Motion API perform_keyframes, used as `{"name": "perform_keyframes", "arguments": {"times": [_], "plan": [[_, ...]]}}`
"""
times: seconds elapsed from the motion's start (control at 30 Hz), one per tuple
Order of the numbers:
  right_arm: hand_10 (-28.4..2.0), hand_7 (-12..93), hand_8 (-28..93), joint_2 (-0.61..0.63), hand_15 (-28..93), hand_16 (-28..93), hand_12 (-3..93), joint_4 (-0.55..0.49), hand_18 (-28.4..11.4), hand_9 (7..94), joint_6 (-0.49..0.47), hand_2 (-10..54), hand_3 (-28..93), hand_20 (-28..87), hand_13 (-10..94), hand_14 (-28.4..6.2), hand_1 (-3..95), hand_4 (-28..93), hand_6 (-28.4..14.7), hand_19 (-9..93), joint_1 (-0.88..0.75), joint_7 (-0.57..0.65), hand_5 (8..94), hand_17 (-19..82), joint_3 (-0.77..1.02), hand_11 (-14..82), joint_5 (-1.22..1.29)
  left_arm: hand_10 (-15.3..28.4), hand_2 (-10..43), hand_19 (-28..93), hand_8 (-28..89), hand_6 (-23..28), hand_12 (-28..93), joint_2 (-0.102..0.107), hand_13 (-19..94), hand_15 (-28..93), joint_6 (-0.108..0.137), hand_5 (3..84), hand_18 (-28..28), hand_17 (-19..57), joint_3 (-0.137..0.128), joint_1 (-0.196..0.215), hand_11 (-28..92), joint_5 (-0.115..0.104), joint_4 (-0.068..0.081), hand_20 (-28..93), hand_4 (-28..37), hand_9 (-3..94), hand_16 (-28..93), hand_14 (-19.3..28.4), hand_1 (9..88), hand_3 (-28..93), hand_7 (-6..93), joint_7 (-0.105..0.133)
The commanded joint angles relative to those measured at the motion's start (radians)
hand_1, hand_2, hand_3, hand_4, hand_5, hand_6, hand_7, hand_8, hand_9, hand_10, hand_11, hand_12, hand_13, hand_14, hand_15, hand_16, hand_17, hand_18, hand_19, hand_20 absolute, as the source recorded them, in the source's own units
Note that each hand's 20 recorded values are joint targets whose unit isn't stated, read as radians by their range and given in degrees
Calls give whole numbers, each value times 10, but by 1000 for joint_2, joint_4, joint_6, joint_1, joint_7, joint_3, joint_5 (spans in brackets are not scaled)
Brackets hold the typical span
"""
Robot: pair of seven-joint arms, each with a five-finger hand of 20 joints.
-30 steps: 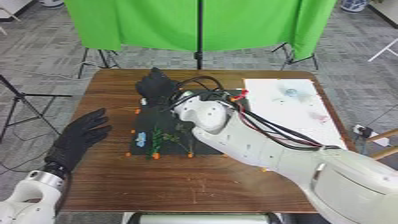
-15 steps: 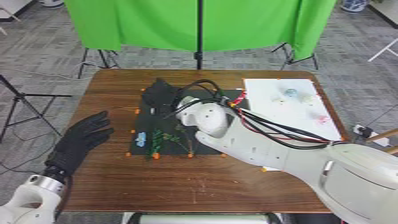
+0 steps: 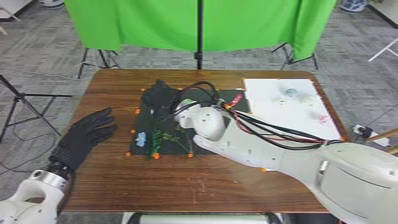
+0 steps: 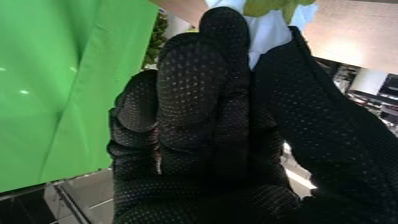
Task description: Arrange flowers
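Observation:
In the head view my right hand (image 3: pixel 158 96) is over the far left part of the black mat (image 3: pixel 142 121). In the right wrist view a white flower (image 4: pixel 269 36) with a yellow-green part is pinched between the thumb and fingers of my right hand (image 4: pixel 191 100). A blue flower (image 3: pixel 140 139) lies at the mat's left edge, beside green stems (image 3: pixel 155 142). More thin stems lie just to their right, near the forearm. My left hand (image 3: pixel 84 134) is open above the table's left side, apart from the flowers.
On the right of the brown table (image 3: pixel 213 187) a white board (image 3: pixel 271 97) bears small pale blue and pink pieces. Small orange markers dot the mat's edges. My right forearm and its loose cables cover the mat's right part. A green curtain (image 3: pixel 142 25) hangs beyond the table.
My right hand has come down a little, still over the black mat. The left hand has shifted a little to the right.

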Motion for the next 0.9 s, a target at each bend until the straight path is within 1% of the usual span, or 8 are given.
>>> {"name": "perform_keyframes", "arguments": {"times": [0.03, 0.13, 0.17, 0.2, 0.3, 0.33, 0.6, 0.9], "plan": [[-12, 449, -143, -22, 480, 408, 429, 8, -165, 904, -11, -95, 805, 455, 809, 16, 505, -283, 52, 800, 12, 3, 732, 319, 8, 124, -32, 116, 9, 531, -104, 40, 148, 6, 211, 377, -16, 298, 222, -91, 14, -15, 210, 7, 13, -7, -283, 262, -38, 152, 257, 707, 198, -16], [-11, 450, -142, -25, 479, 408, 430, 11, -164, 904, -8, -95, 805, 455, 806, 17, 504, -283, 53, 799, 18, 10, 731, 318, -1, 124, -30, 116, 9, 531, -105, 40, 148, 8, 211, 378, -13, 297, 222, -91, 16, -15, 210, 7, 13, -6, -283, 262, -38, 152, 257, 707, 198, -9], [-11, 451, -141, -26, 479, 408, 429, 10, -164, 904, -16, -95, 804, 455, 806, 17, 504, -283, 53, 799, 6, 5, 730, 317, 14, 124, -40, 116, 9, 531, -105, 40, 148, 6, 211, 378, -17, 297, 222, -91, 14, -16, 210, 7, 13, -6, -283, 262, -38, 152, 257, 707, 198, -17], [-11, 450, -141, -26, 479, 409, 430, 9, -164, 904, -13, -95, 804, 455, 806, 17, 503, -283, 53, 799, 12, 9, 730, 317, 6, 124, -34, 116, 9, 531, -105, 41, 148, 8, 211, 378, -14, 298, 222, -91, 15, -15, 210, 8, 12, -6, -283, 262, -38, 152, 257, 707, 197, -11], [-11, 450, -140, -24, 481, 409, 431, 4, -164, 899, -24, -95, 800, 455, 804, 17, 502, -283, 53, 797, 5, 13, 725, 315, 11, 122, -42, 116, 10, 531, -104, 40, 148, 7, 211, 378, -15, 297, 222, -91, 14, -15, 210, 7, 12, -6, -283, 262, -38, 152, 257, 706, 197, -13], [-11, 451, -140, -22, 482, 409, 430, 0, -163, 897, -27, -95, 799, 455, 802, 17, 501, -283, 52, 797, 12, 21, 722, 314, 2, 121, -36, 116, 10, 531, -104, 41, 148, 8, 211, 379, -15, 297, 222, -91, 14, -14, 210, 7, 12, -6, -283, 262, -38, 152, 257, 707, 197, -9], [-16, 477, -145, -22, 497, 396, 435, 11, -161, 865, -41, -95, 795, 456, 765, 10, 457, -283, 45, 792, 3, 31, 679, 303, 10, 133, -42, 116, 10, 532, -104, 41, 147, 3, 211, 378, -18, 298, 222, -91, 12, -18, 210, 9, 14, -6, -283, 262, -39, 153, 257, 705, 197, -13], [-18, 483, -147, -26, 500, 386, 429, 10, -161, 846, -67, -95, 788, 455, 753, 13, 450, -283, 41, 788, -11, 32, 656, 296, 31, 134, -56, 116, 10, 532, -104, 41, 148, 0, 211, 378, -18, 298, 222, -91, 8, -17, 210, 11, 14, -6, -283, 262, -38, 153, 257, 706, 197, -13]]}}
